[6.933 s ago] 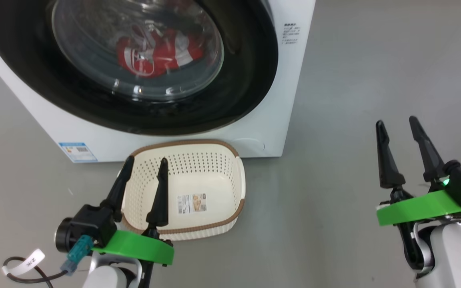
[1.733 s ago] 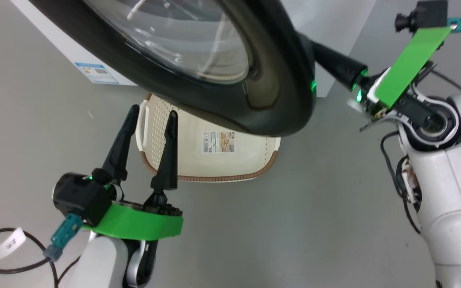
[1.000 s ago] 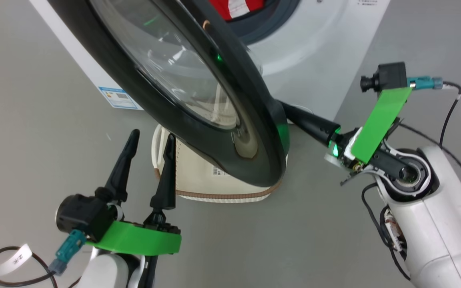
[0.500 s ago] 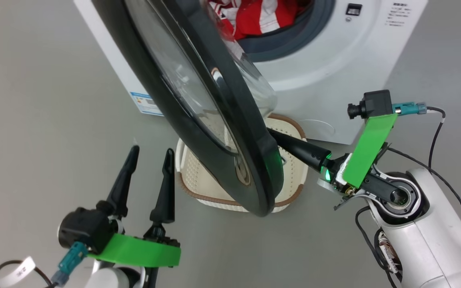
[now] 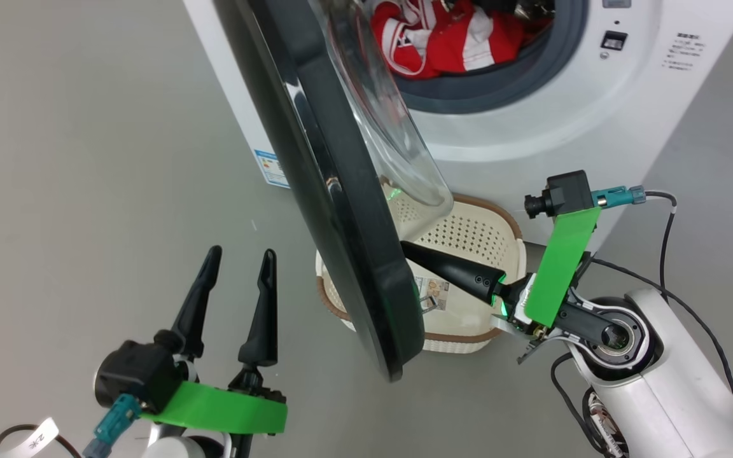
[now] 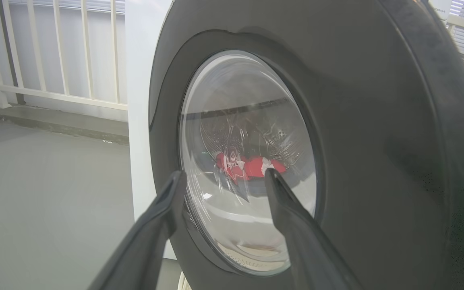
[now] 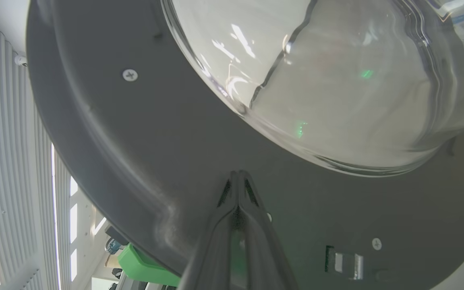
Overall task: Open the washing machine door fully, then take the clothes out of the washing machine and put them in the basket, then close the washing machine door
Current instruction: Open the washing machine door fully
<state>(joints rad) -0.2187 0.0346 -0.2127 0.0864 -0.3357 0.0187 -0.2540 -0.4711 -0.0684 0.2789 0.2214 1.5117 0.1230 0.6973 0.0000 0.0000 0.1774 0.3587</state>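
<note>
Head view: closed right tool (image 5: 412, 250) against washing machine door (image 5: 366, 286).

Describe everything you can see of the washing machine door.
The washing machine door is a large round glossy black ring around a bulging clear glass bowl. It stands partly open, edge-on in the head view. Its inner face shows screws and a metal latch. The shut right gripper appears to press against that face below the glass.

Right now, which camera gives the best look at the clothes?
Head view: the clothes lie in plain sight inside the washing machine. Left wrist view shows them small, warped through the washing machine door glass. Right wrist view faces the door's inner side.
</note>
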